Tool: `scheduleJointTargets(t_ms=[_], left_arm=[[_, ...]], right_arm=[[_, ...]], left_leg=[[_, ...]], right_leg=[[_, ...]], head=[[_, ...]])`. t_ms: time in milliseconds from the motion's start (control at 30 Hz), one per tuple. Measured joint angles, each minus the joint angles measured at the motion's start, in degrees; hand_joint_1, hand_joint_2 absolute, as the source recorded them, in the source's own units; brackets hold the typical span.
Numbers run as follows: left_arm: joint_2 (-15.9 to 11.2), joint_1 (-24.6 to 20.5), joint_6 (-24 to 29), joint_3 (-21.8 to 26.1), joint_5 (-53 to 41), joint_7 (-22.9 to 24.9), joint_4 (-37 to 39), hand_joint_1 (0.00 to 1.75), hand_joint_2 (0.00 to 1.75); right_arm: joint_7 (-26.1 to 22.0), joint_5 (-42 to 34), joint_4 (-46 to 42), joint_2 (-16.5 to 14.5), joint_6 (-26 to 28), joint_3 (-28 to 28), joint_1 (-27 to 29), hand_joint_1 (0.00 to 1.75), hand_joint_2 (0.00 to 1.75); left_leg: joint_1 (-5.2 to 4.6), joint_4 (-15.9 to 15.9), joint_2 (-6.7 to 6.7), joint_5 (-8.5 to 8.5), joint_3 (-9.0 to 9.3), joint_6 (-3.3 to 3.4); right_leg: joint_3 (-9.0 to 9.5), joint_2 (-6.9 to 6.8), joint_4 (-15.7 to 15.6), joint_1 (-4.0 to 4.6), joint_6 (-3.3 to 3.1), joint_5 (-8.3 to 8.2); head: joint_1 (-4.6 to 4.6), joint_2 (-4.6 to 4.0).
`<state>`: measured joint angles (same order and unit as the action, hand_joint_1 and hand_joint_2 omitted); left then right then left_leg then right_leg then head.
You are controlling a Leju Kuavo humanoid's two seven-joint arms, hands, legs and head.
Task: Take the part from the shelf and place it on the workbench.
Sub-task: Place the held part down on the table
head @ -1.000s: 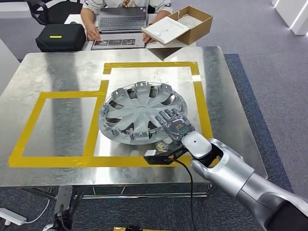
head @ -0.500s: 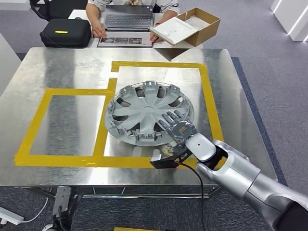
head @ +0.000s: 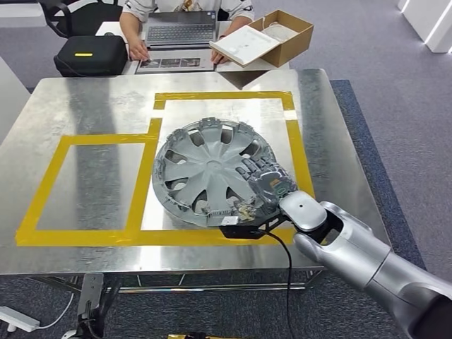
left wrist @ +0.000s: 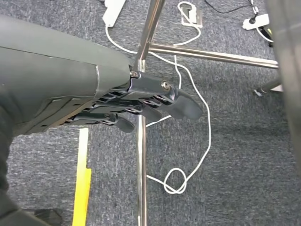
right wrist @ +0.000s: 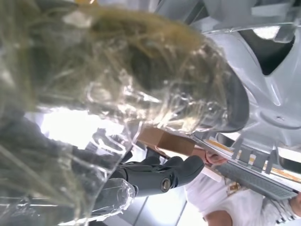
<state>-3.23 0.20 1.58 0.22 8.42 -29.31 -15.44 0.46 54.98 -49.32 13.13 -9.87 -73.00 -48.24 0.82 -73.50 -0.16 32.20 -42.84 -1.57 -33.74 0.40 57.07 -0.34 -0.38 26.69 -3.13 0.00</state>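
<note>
Your robot's right hand (head: 265,185) lay on the near right edge of the wheel cover (head: 213,171), dark fingers (head: 255,168) spread flat over its face and the thumb in view at the rim, so you were most likely looking at a grip across the edge, not a palm resting on top. The right wrist view backed that up as far as it could: you saw the grey thumb (right wrist: 167,175) by the cover's ribbed underside (right wrist: 269,94), though crinkled clear wrap blurred most of that picture and hid the contact itself.

You had the cover over the table (head: 85,99), inside the larger yellow tape outline (head: 296,141), with its left rim crossing the tape strip that divides the two marked boxes. It appeared tilted, the held side raised, and you could not tell from these pictures whether the far rim touched the metal. That placement made sense to you as the marked drop spot for the task, with the hand holding on from the side nearest the robot so the part could be lowered flat.

You saw the right arm (head: 362,261) reach in from low on the right, forearm angled up toward the table's near edge, wrist level with the tabletop. Your left hand (left wrist: 149,103) hung beside the table leg above the carpet, fingers loosely extended and holding nothing. A person (head: 181,7) sat at a laptop (head: 181,30) beyond the far edge.
</note>
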Motion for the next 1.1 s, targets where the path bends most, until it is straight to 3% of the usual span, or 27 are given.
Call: scheduleJointTargets(t_ms=[33,133,200,300,367,433,500,533,567,633,700,800,867,967,1000,1033,1100], left_arm=[[0.0,0.0,0.0,0.0,-0.1,0.0,0.0,0.00,0.00],[-0.1,-0.1,0.0,0.0,-0.4,0.0,0.0,0.00,0.00],[0.0,-0.1,0.0,0.0,-0.6,0.0,0.1,0.00,0.00],[0.3,-0.1,0.1,0.0,-0.8,-0.1,0.3,0.00,0.00],[0.4,-0.1,0.2,0.0,-1.0,-0.1,0.4,0.00,0.00],[0.4,-0.1,0.2,0.0,-1.2,-0.2,0.4,0.00,0.00],[0.5,-0.2,0.2,0.1,-1.3,-0.2,0.4,0.00,0.00],[0.5,-0.2,0.2,0.1,-1.3,-0.2,0.4,0.00,0.00],[0.5,-0.1,0.2,0.1,-1.3,-0.2,0.5,0.00,0.00],[0.7,-0.1,0.2,0.1,-1.3,-0.2,0.5,0.00,0.00],[0.8,-0.1,0.2,0.1,-1.3,-0.2,0.5,0.00,0.00],[0.8,0.0,0.2,0.3,-1.3,-0.5,0.5,0.00,0.00],[0.8,0.0,0.3,0.4,-1.5,-0.7,0.5,0.00,0.00],[0.8,0.0,0.8,0.4,-1.7,-0.9,0.5,0.00,0.00],[0.8,0.0,0.9,0.4,-1.7,-0.9,0.5,0.00,0.00],[0.8,0.0,1.0,0.4,-1.8,-0.9,0.5,0.00,0.00],[0.8,0.0,1.1,0.4,-1.8,-1.0,0.5,0.00,0.00]], right_arm=[[0.3,-1.2,-0.1,0.0,0.8,0.5,0.6,0.00,0.00],[-0.2,-8.4,-1.3,0.1,6.9,4.5,3.7,0.00,0.00],[-3.0,-16.7,-2.7,0.1,12.2,9.5,7.1,0.00,0.00],[-8.8,-28.4,-5.2,-0.2,16.0,17.0,13.2,0.00,0.00],[-11.1,-33.1,-7.0,-0.6,16.4,21.3,16.5,0.00,0.00],[-12.5,-36.2,-8.6,-0.9,16.6,24.7,19.3,0.00,0.00],[-13.0,-37.7,-10.0,-1.2,17.1,27.4,21.9,0.00,0.00],[-13.1,-38.0,-10.6,-1.3,17.4,28.4,22.9,0.00,0.00],[-13.2,-38.4,-11.2,-1.4,17.7,29.3,23.6,0.00,0.00],[-13.9,-40.0,-12.5,-1.6,18.8,31.1,24.5,0.00,0.00],[-16.1,-43.6,-14.3,-2.1,20.7,33.5,25.9,0.00,0.00],[-20.3,-50.9,-18.1,-3.6,23.7,38.0,29.0,0.00,0.00],[-22.7,-54.9,-21.2,-4.7,25.4,41.0,30.7,0.00,0.00],[-24.5,-58.0,-25.3,-5.8,27.0,44.4,32.8,0.00,0.00],[-24.7,-58.5,-26.4,-6.0,27.2,45.3,33.5,0.00,0.00],[-24.8,-58.8,-27.3,-6.1,27.3,46.0,34.2,0.00,0.00],[-24.9,-59.2,-28.9,-6.4,27.4,47.0,35.0,0.00,0.00]], left_leg=[[0.06,0.5,0.00,-0.95,0.22,-0.01],[0.29,10.2,-0.01,-5.91,5.14,0.11],[0.26,14.1,-0.10,-6.41,7.03,0.63],[0.22,14.6,-0.33,-6.09,7.27,1.75],[0.27,14.8,-0.34,-6.17,7.36,2.52],[0.12,14.8,-0.33,-6.10,7.37,2.98],[-0.09,14.8,-0.41,-6.03,7.39,3.15],[-0.21,14.7,-0.46,-6.01,7.42,3.18],[-0.33,14.7,-0.50,-6.00,7.46,3.18],[-0.58,14.7,-0.52,-5.94,7.52,3.08],[-0.73,14.7,-0.54,-5.94,7.43,2.74],[-0.64,14.6,-0.53,-5.91,7.42,1.83],[-0.58,12.5,-0.43,-4.13,6.58,1.12],[-0.19,2.4,-0.32,1.10,2.14,0.35],[-0.09,-0.1,-0.30,1.74,1.08,0.18],[-0.01,-0.5,-0.28,1.24,0.97,0.08],[0.15,5.0,-0.25,-2.44,3.85,0.09]], right_leg=[[0.03,0.00,0.0,-0.01,0.04,0.03],[0.01,0.08,0.4,0.13,0.57,0.38],[-0.18,0.01,0.6,0.39,1.12,0.62],[-0.32,-0.32,0.9,0.36,1.88,1.14],[-2.07,-0.37,4.4,0.25,2.36,3.34],[-5.50,-0.36,11.4,0.21,2.54,6.65],[-8.18,-0.36,16.4,0.21,2.49,8.03],[-8.30,-0.36,16.3,0.23,2.34,7.31],[-7.36,-0.36,14.0,0.26,2.08,5.67],[-3.56,-0.42,6.3,0.49,1.28,2.08],[-0.97,-0.49,1.6,0.76,0.84,0.75],[-0.49,-0.48,0.8,0.73,0.47,0.57],[-0.18,-0.55,0.3,0.38,-0.05,0.27],[-0.04,-0.57,0.1,0.23,-0.37,0.24],[-0.01,-0.55,0.1,0.22,-0.39,0.26],[0.02,-0.49,0.2,0.20,-0.38,0.28],[0.13,-0.31,0.3,0.15,-0.22,0.38]], head=[[-0.01,0.00],[-0.03,-0.01],[0.03,-0.01],[0.10,0.00],[0.26,0.00],[0.40,-0.01],[0.43,-0.01],[0.45,-0.01],[0.44,0.00],[0.41,0.00],[0.37,0.00],[0.36,0.00],[0.18,0.00],[0.03,-0.01],[0.04,-0.01],[0.03,-0.01],[0.02,0.00]])
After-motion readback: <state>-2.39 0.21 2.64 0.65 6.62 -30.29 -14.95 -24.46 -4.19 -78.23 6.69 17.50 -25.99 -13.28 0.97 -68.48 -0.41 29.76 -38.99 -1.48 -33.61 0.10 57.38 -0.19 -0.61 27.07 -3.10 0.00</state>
